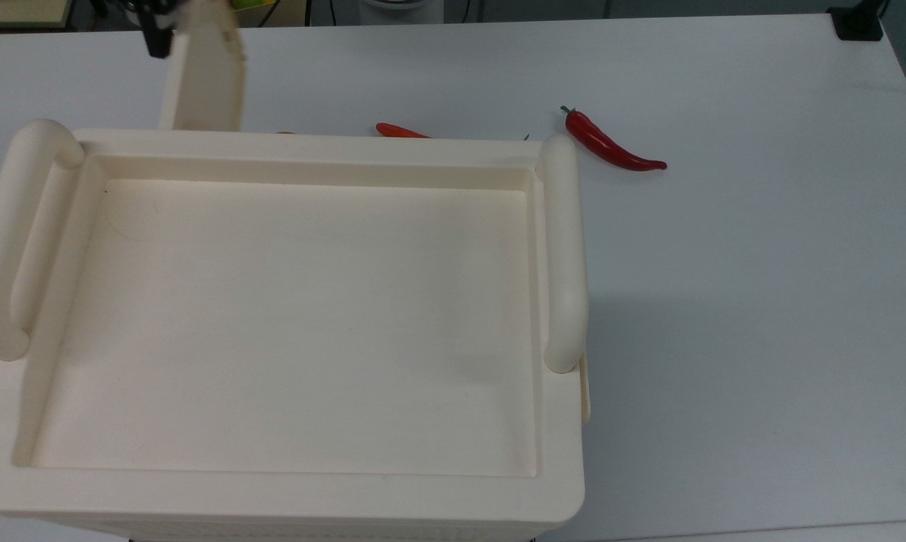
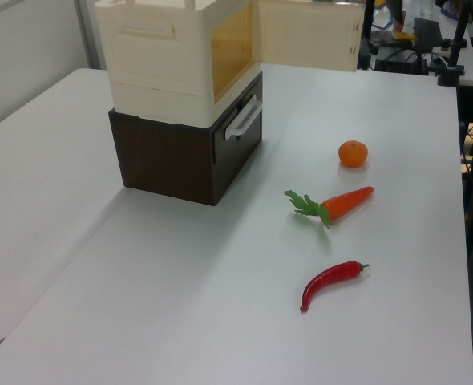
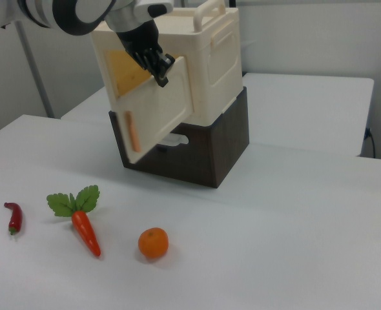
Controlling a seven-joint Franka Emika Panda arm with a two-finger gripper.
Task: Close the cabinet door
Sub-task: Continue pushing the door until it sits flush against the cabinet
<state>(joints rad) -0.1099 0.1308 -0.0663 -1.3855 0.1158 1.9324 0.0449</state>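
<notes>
Showing the cabinet scene, largest item first:
Table (image 2: 220, 305): we see a white top carrying everything below.
Cabinet (image 3: 210, 58): we find the cream body stacked on a dark brown drawer unit (image 3: 203, 155); its amber interior is exposed, so the task is unfinished.
Cabinet door (image 3: 161, 106): we see it hinged at one edge and swung partway out from the front opening, its free edge towards the right view's left.
Gripper (image 3: 159, 67): we place it at the door's upper edge, touching or just beside the panel; its fingers are fully shut and hold nothing.
Progress: we judge the push to be under way; the remaining swing until the door lies flush is left.
Carrot (image 3: 84, 226), chili (image 3: 13, 217), orange (image 3: 153, 243): we note these lying well apart from the door.
</notes>
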